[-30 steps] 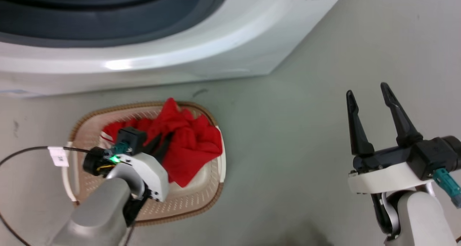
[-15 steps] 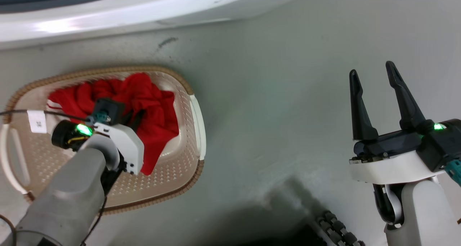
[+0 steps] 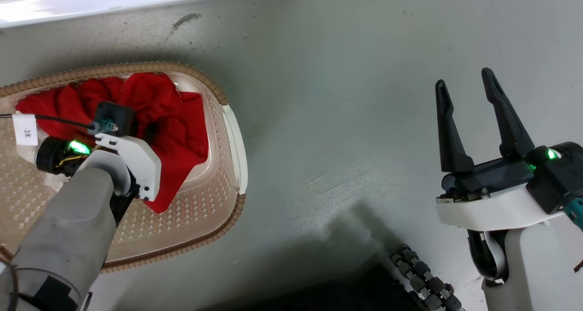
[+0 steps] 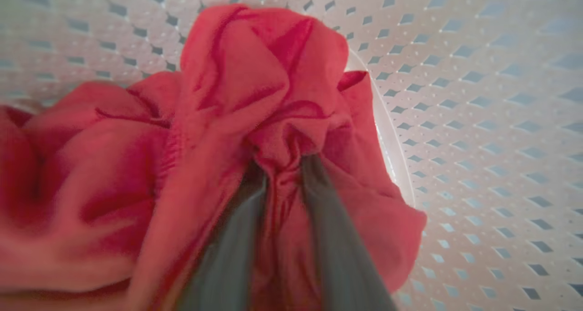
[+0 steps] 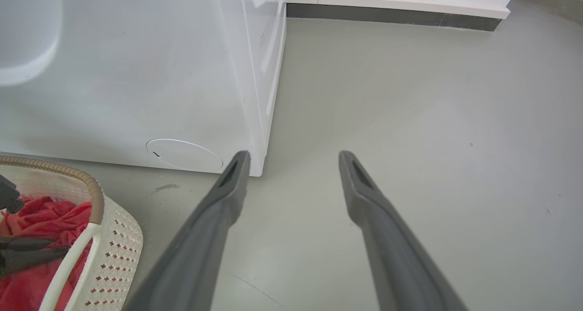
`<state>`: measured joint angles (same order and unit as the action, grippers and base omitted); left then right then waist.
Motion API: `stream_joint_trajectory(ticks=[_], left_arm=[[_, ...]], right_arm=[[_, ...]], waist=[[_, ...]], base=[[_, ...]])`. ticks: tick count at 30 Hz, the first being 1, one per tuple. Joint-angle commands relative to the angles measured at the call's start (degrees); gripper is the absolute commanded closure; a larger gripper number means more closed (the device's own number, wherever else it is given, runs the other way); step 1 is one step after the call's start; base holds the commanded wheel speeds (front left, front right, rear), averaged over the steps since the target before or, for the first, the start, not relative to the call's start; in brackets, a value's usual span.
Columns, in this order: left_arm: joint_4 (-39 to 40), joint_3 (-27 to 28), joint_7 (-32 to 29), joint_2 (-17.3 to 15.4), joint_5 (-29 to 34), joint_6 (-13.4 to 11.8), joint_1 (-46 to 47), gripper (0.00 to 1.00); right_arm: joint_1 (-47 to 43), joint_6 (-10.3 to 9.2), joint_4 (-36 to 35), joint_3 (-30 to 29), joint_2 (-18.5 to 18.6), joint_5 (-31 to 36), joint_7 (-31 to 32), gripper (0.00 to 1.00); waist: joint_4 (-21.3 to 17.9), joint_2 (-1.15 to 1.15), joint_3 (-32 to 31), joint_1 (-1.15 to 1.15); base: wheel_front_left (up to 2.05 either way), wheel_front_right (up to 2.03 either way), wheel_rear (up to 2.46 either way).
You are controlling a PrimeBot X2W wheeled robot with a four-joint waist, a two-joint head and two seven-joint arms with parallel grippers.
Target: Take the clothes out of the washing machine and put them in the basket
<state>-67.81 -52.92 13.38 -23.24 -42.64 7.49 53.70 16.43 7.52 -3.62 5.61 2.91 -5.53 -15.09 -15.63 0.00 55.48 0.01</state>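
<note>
The red clothes (image 3: 182, 119) lie bunched in the cream basket (image 3: 114, 68) on the floor at the left. My left gripper (image 3: 150, 130) reaches down into the basket, and its fingers are buried in the fabric. In the left wrist view my left gripper (image 4: 282, 163) is shut on a fold of the clothes (image 4: 255, 74), with the perforated basket wall (image 4: 455, 74) behind. My right gripper (image 3: 464, 79) hovers open over bare floor at the right, holding nothing. The right gripper (image 5: 295, 156) points toward the washing machine (image 5: 136, 74) corner. The washing machine (image 3: 114, 1) is a white strip at the top.
A black cable with a white tag (image 3: 25, 131) runs to the left wrist. My base's dark roller wheel (image 3: 423, 274) shows at the bottom. Grey floor stretches between basket and right arm. A dark skirting (image 5: 391, 17) lines the far wall. The basket (image 5: 93, 188) holds the clothes (image 5: 41, 215).
The head camera has tilted down, so the washer slid nearly out of the top and the basket shifted left. The left gripper still grips the red clothes in the basket. The right gripper stays open.
</note>
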Motion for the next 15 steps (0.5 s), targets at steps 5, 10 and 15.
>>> stream_joint_trajectory(ticks=[5,10,15], left_arm=[[-1.36,-0.76,1.15,1.45,-0.12,-0.05,0.26,0.00],[-0.76,-0.43,1.77,2.23,-0.90,-0.05,-1.66,0.00],[3.46,1.81,1.92,2.01,-0.19,-0.07,-4.25,0.00]], right_arm=[[1.52,-0.06,0.52,-1.15,-0.05,0.30,-0.11,0.00],[1.17,-0.06,1.38,-1.51,-0.05,1.00,-0.11,0.00],[0.03,-0.06,2.95,-3.14,-0.03,2.25,-0.11,0.00]], waist=[[0.60,0.00,-2.21,-0.01],[1.48,0.00,-6.69,-0.01],[3.17,0.00,-13.64,-0.01]], base=[[0.00,0.00,0.00],[0.00,0.00,0.00],[0.00,0.00,0.00]])
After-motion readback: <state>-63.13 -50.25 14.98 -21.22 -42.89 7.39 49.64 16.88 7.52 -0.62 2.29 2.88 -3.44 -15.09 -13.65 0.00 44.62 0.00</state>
